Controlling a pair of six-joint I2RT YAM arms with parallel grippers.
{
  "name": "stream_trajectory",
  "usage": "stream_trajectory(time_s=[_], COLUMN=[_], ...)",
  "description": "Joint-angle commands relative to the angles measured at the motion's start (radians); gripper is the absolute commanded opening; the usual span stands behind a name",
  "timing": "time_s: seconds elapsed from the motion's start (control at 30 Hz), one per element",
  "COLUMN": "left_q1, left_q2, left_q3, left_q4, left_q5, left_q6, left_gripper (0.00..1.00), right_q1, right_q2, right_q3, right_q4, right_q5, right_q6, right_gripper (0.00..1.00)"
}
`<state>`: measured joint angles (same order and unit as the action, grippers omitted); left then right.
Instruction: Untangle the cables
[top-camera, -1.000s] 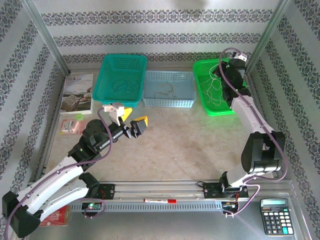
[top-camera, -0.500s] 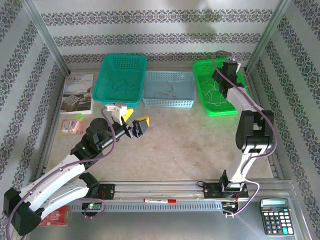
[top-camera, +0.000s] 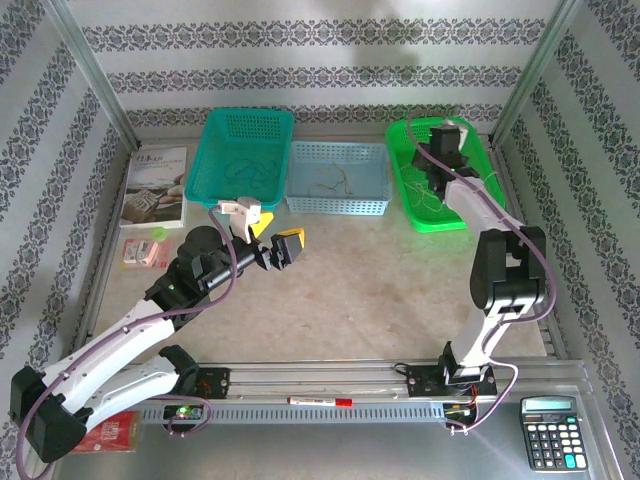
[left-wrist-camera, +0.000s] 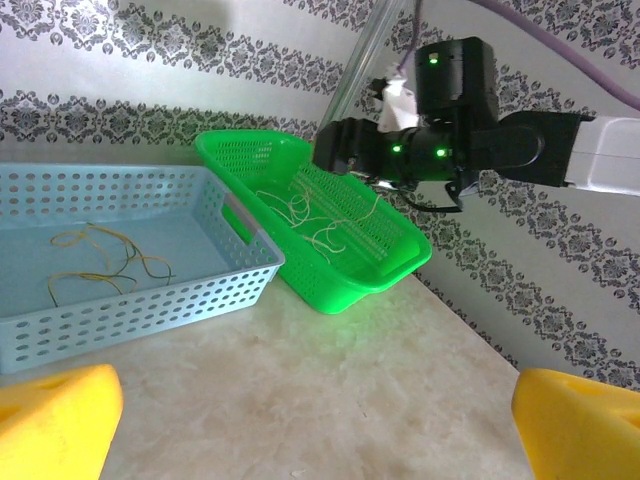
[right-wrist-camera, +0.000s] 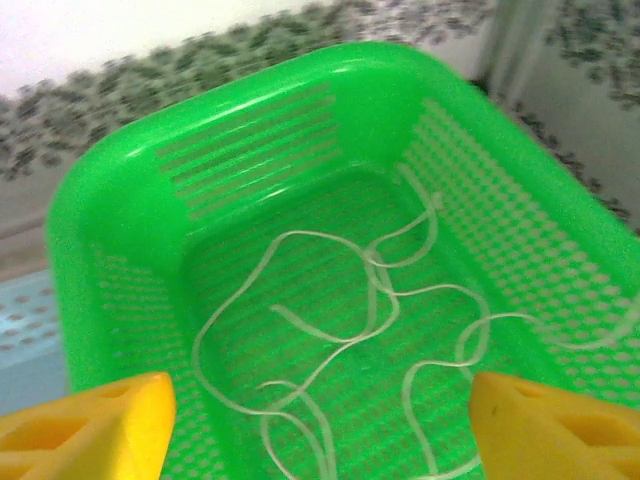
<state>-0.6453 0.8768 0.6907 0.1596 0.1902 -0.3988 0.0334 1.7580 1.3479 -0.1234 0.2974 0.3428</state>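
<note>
Whitish cables lie in loose, crossing loops on the floor of the green basket, which stands at the back right. My right gripper hovers open just above them, its yellow fingers apart with nothing between them. From above, this gripper is over the basket's middle. Yellowish cables rest in the pale blue basket. A thin strand lies in the teal basket. My left gripper hangs open over bare table, in front of the teal and blue baskets.
A book and a pink packet lie at the left. A calculator and a red pen sit by the near rail. Metal posts and patterned walls close in the table. The right arm's black wrist hangs above the green basket.
My right gripper went from shut to open and moved down over the green basket. The left gripper drifted slightly to the right.
</note>
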Motion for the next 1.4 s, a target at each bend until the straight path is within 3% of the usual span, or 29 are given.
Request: stream_trajectory(time_s=[0.0,0.4,0.97,1.37], left_q1=[0.016,0.016,0.016,0.022], left_q2=[0.0,-0.004,0.018,0.032], left_q3=[0.023,0.01,-0.027,-0.021], left_q4=[-0.009,0.035,0.183,0.188], left_q5=[0.023,0.028,0.034,0.037], left_q6=[-0.022,-0.032,-0.041,-0.017], left_gripper=[1.0,1.0,1.0,1.0], right_q1=[-0.051,-0.225,-0.267,-0.233], right_q2=[-0.053,-0.009,0.165,0.328], right_q3=[-0.041,-0.078,0.062,0.193], right_q4=[-0.024,-0.065,-0.09,-0.083], right_q5=[-0.033,-0.252,-0.241,-0.224], right_q6=[0.072,0.265,0.315,0.327], right_gripper=[0.77,0.78,0.76,0.64])
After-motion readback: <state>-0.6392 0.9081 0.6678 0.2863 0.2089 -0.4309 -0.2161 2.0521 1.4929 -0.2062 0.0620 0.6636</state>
